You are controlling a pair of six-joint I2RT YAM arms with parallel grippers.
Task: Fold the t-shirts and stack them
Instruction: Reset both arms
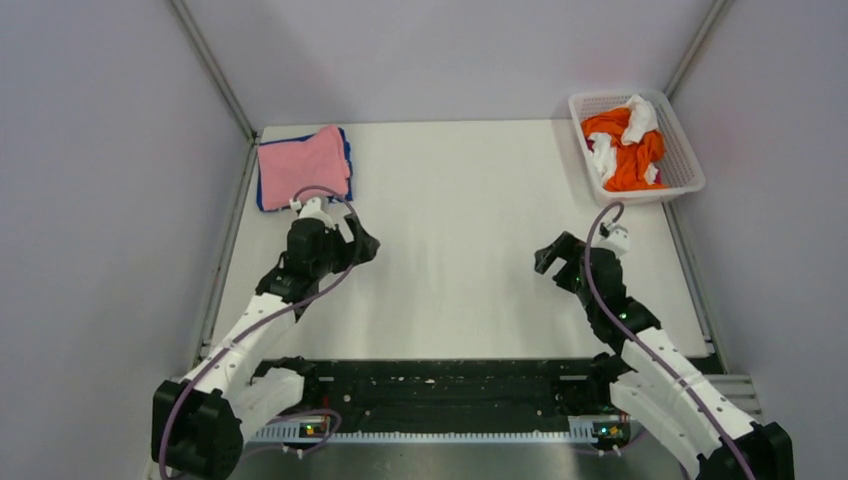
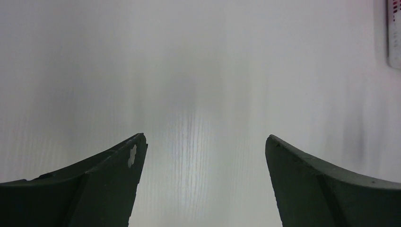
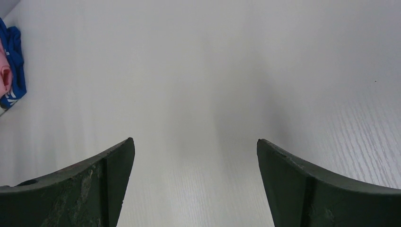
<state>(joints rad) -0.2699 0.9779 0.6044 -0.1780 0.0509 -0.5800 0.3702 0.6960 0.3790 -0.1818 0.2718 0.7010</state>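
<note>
A folded light pink t-shirt [image 1: 303, 163] lies on top of a folded royal blue t-shirt [image 1: 262, 196] at the far left corner of the white table [image 1: 460, 230]; only blue edges show under the pink. The stack also shows at the left edge of the right wrist view, the blue shirt [image 3: 13, 52] with the pink shirt [image 3: 4, 71] above it. My left gripper [image 1: 365, 245] is open and empty just in front of the stack; in its wrist view [image 2: 205, 142] only bare table lies between its fingers. My right gripper [image 1: 548, 258] is open and empty over the table's right half [image 3: 195, 144].
A white lattice basket [image 1: 682, 150] at the far right corner holds crumpled orange and white cloth [image 1: 625, 145]. Grey walls close the left, back and right sides. A black rail [image 1: 440, 385] runs along the near edge between the arm bases.
</note>
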